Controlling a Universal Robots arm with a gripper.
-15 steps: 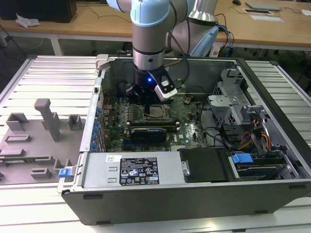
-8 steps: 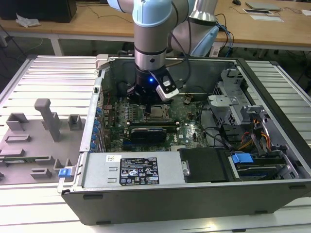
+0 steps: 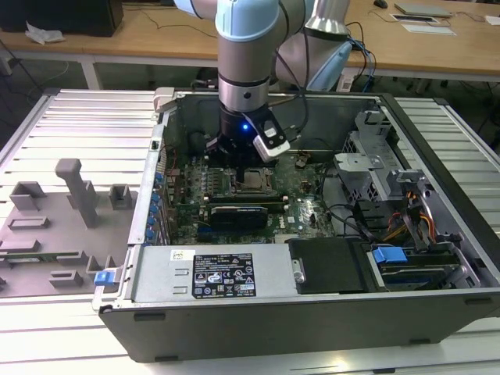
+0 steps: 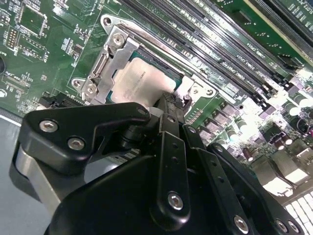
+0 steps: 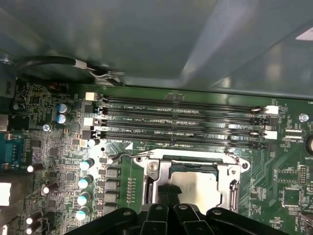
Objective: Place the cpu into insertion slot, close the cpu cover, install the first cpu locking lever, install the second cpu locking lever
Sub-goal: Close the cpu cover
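Cpu [image 3: 251, 183] is seated in the insertion slot [image 5: 193, 170] at the exterior view's centre, with the cpu cover [image 4: 115, 54] lowered over it. The gripper [image 4: 168, 102], seemingly closed and empty, is held at the cover's edge. The locking levers [image 5: 128, 155] are judged not yet secured.

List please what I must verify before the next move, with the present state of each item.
1. The cpu sits flat in the slot: ok.
2. The cover lies down around the cpu: ok.
3. The lever is latched: cannot tell.
4. The hand is at the cover's edge, over the slot: ok.
5. The hand is clear of the memory slots: ok.
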